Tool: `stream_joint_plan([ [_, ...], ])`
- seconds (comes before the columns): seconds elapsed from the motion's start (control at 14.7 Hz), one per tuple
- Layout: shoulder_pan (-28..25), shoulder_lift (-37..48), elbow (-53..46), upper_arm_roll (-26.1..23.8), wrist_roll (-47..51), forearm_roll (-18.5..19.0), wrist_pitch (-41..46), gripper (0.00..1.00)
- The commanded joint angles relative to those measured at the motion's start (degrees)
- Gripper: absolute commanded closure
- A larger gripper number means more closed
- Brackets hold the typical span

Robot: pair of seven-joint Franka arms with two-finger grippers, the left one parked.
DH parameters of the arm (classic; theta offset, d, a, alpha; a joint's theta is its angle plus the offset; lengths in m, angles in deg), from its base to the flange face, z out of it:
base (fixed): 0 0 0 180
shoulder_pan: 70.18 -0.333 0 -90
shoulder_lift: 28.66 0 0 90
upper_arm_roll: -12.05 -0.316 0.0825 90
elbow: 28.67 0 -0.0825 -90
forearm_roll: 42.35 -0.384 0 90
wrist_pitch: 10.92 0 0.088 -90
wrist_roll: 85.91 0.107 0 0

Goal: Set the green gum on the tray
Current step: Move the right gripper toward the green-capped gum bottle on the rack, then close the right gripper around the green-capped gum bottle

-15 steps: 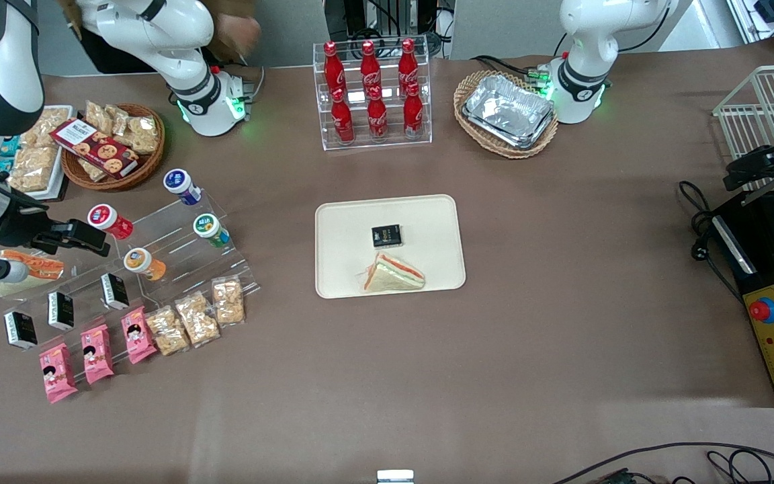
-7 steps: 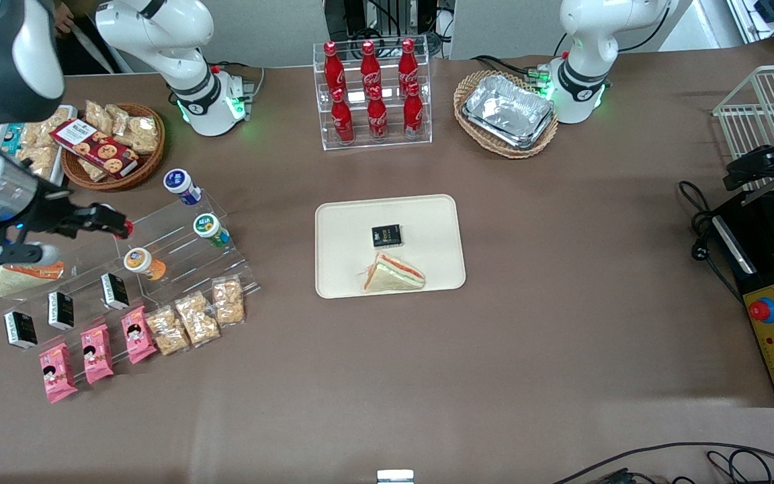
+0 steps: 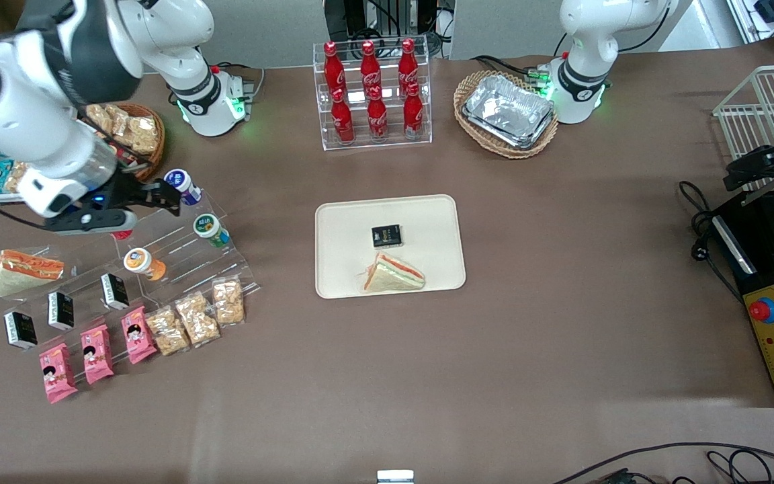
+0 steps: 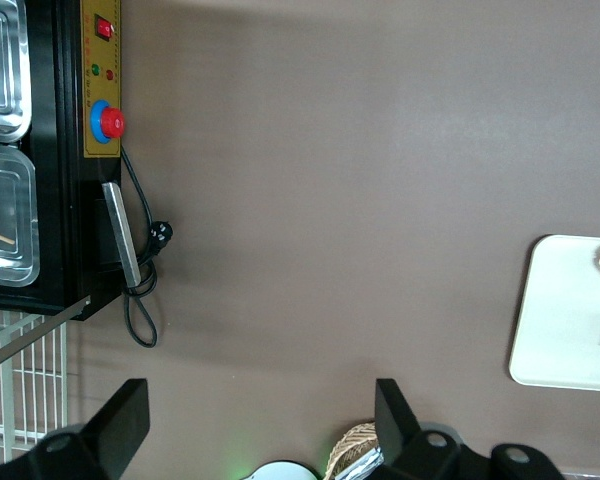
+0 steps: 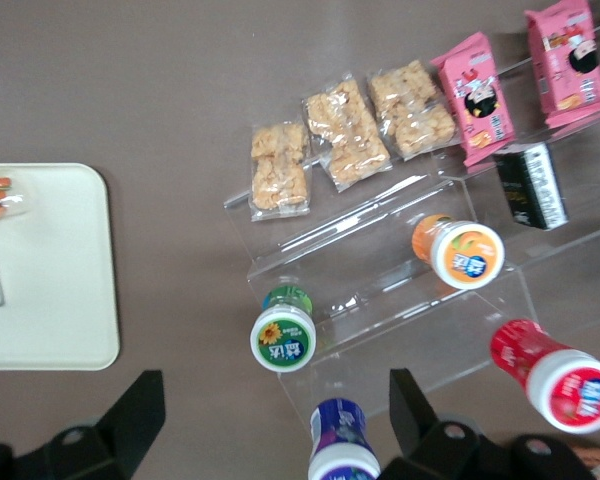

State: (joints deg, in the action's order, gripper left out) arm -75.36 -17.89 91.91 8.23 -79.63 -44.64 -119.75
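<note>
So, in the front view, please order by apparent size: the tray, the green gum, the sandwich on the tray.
1. tray
2. sandwich
3. green gum

The hand hangs above the gum rack.

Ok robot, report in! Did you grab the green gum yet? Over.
Gripper open, empty, above the clear stand. Green gum not grabbed, on its shelf. Blue bottle close beside. Tray has room.

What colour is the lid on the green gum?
White with a green-and-yellow mark on the green gum; right wrist view shows it best.
</note>
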Motion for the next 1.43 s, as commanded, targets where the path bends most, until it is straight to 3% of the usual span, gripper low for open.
stream_joint_plan([
  [0.0, -0.62, 5.06, 12.3, 0.31, -0.74, -0.34, -9.8, 0.0],
  [0.48, -0.79, -1.27, 16.96, 0.31, -0.74, -0.08, -17.98, 0.0],
  [0.75, -2.29, -2.68, 22.93, 0.31, -0.39, -0.17, -27.9, 0.0],
  [0.95, -2.38, -3.73, 23.91, 0.22, -0.39, -0.17, -29.33, 0.02],
  [1.02, -2.73, -3.74, 24.08, 0.22, -0.39, -0.17, -29.33, 0.07],
  [1.36, -3.17, -3.65, 24.08, 0.22, -0.65, -0.17, -28.89, 0.75],
])
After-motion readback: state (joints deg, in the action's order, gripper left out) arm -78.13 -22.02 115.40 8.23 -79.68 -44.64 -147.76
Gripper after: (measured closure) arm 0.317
